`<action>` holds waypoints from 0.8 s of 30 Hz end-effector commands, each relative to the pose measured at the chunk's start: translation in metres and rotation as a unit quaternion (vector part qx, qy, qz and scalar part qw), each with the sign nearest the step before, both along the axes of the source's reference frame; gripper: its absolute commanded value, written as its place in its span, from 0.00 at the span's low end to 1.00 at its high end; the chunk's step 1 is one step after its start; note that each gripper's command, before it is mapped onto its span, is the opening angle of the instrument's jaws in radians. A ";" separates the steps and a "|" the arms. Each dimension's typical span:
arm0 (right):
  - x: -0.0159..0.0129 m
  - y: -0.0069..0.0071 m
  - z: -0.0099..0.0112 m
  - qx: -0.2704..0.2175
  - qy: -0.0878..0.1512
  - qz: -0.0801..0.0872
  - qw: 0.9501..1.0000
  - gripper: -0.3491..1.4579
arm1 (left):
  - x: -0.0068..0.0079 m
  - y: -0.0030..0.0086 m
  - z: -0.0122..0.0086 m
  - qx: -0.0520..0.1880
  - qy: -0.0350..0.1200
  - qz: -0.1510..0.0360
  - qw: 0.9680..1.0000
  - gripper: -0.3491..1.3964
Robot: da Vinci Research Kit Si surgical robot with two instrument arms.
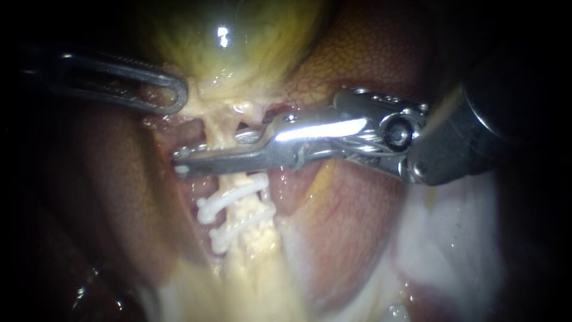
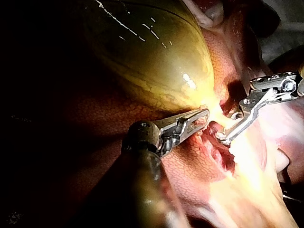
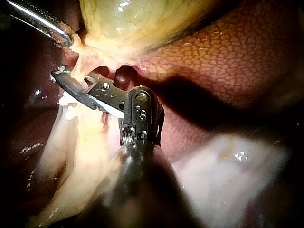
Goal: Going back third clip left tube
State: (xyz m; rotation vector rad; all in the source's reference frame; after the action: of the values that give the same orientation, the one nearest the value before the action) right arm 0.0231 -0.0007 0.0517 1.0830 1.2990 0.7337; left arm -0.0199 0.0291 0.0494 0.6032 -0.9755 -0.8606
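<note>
Your right instrument has its jaws open with the tube between them and two white clips just beside. If you pull back slanted, a jaw can hook and tear the tube, which your left instrument, closed on the gallbladder, holds stretched.

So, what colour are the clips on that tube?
White. The clips show best in the endoscope view.
</note>
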 end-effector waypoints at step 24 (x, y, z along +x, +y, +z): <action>-0.0022 -0.0033 0.0020 -0.266 -0.010 0.054 0.962 0.45 | 0.0004 -0.0001 -0.0001 0.000 0.000 0.000 1.000 0.00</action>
State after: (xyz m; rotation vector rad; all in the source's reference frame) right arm 0.0202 -0.0042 0.0537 0.5536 1.4387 0.4221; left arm -0.0195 0.0289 0.0493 0.6027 -0.9750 -0.8599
